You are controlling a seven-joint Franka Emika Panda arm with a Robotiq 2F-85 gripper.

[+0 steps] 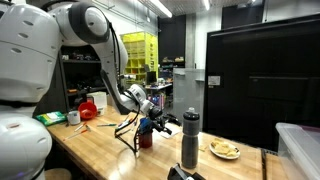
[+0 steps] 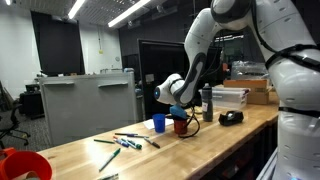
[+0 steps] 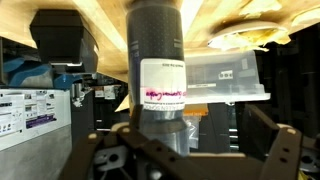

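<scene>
My gripper [image 1: 163,122] hangs low over the wooden table [image 1: 105,145], just past a red cup [image 1: 145,139] and a blue cup [image 1: 150,126]. It points at a tall dark bottle [image 1: 190,140] with a grey cap, a short gap away. It also shows in an exterior view [image 2: 186,111], beside the red cup [image 2: 181,126], the blue cup [image 2: 159,123] and the bottle [image 2: 208,103]. The wrist view is upside down. There the white-labelled bottle [image 3: 158,70] fills the middle, ahead of my gripper's [image 3: 190,152] spread, empty fingers.
Several markers [image 1: 110,127] lie on the table, with a red bowl [image 1: 88,108] behind them. A plate of food [image 1: 225,150] and a clear plastic bin [image 1: 300,148] stand beyond the bottle. A black device [image 2: 231,117] and stacked bins [image 2: 232,97] sit further along.
</scene>
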